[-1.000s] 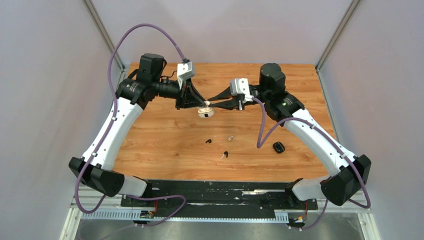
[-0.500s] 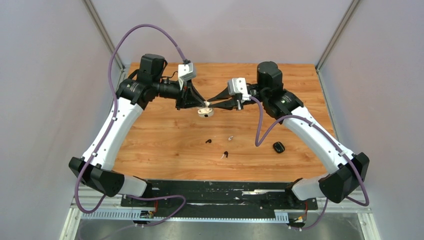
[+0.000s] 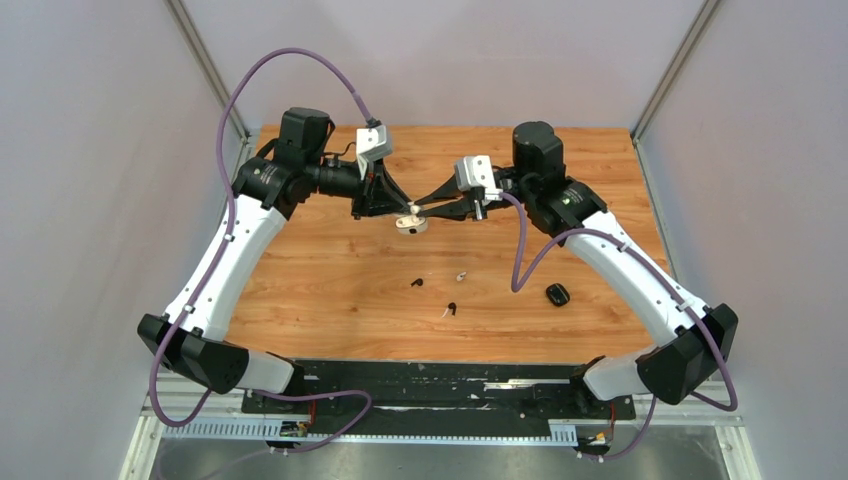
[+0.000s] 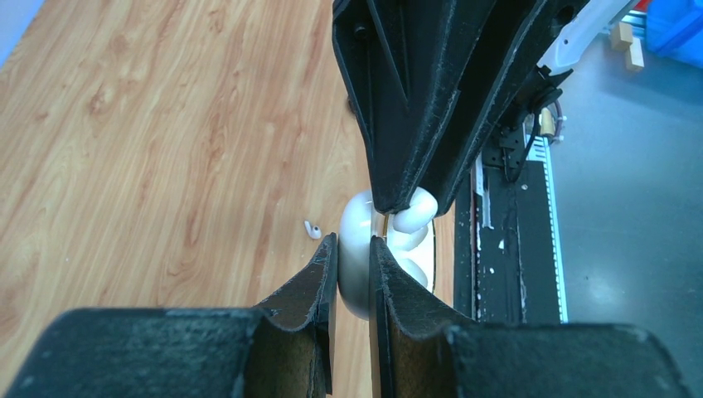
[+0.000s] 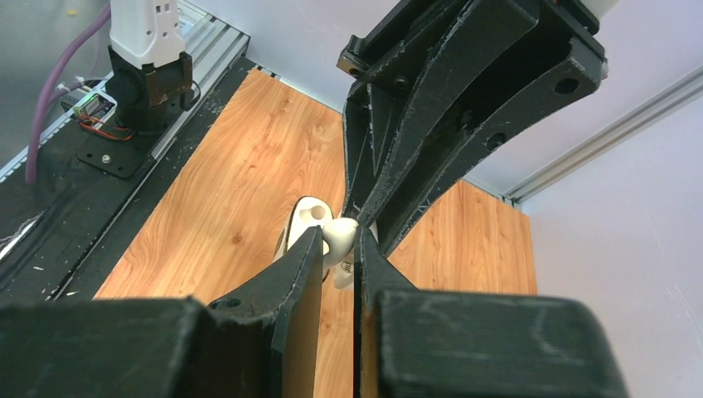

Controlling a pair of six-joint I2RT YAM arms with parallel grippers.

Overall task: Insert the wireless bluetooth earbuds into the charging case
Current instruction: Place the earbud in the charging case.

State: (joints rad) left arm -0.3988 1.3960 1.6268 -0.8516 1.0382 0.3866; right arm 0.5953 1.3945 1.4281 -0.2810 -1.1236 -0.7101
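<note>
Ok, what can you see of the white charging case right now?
The white charging case is a small, rounded shell of glossy white plastic. It appears open, and the right wrist view shows one round socket. It hangs over the far middle of the wooden table, apparently clear of it, with one wall pinched in the left gripper. The right gripper holds a white earbud against its opening.

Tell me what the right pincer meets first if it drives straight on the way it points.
The white case, held up by the left pincer, sits right ahead; the white earbud in the right pincer would meet it first, probably almost at once. Whether they touch now is unclear.
</note>
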